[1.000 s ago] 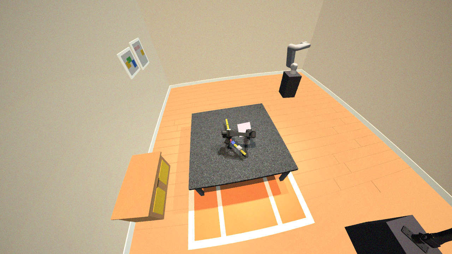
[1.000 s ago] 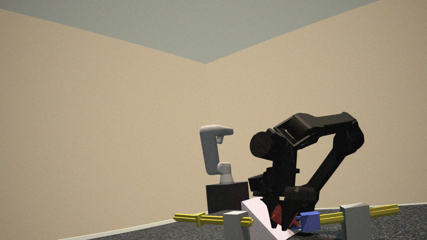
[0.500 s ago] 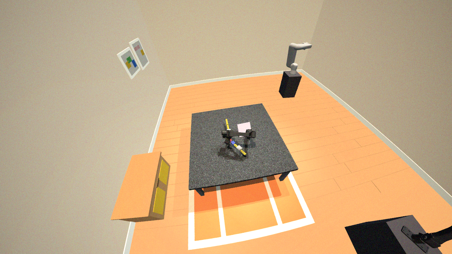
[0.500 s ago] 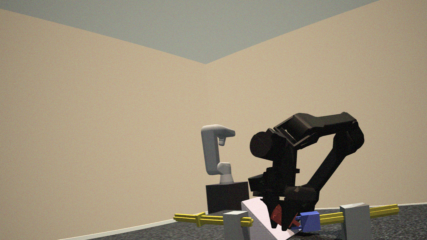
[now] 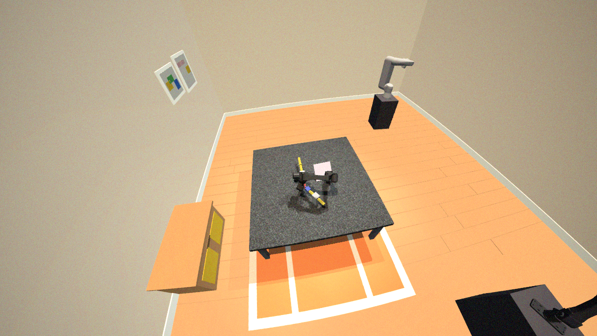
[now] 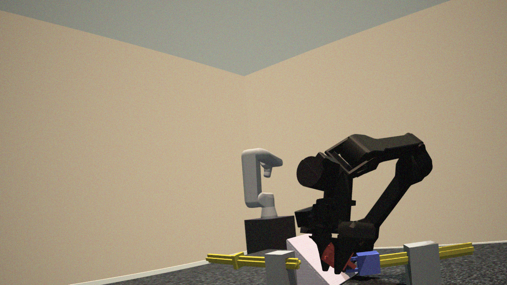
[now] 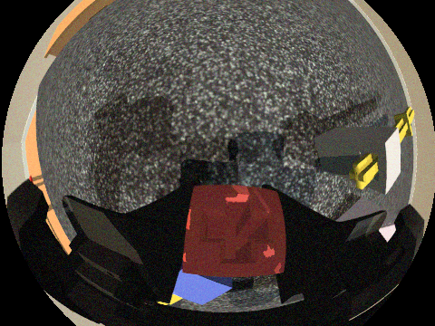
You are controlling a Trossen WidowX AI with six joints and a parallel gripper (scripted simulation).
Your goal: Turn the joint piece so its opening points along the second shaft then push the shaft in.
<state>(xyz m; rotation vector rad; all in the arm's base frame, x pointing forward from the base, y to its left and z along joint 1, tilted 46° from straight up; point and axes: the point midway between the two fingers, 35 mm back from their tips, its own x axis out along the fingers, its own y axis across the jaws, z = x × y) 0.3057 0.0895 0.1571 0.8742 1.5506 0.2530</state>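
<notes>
Beside the blue hinge block (image 6: 366, 263) on the worktop (image 5: 354, 208), the claw (image 6: 334, 260) grips the red joint piece (image 7: 235, 231), presumably to swing its opening toward the sliding yellow shaft (image 6: 248, 261).

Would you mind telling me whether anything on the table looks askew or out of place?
Nothing looks damaged or spilled. The gripper is shut on the red joint piece, which sits tilted next to the blue part. The two yellow shafts in their grey blocks are not yet joined.
</notes>
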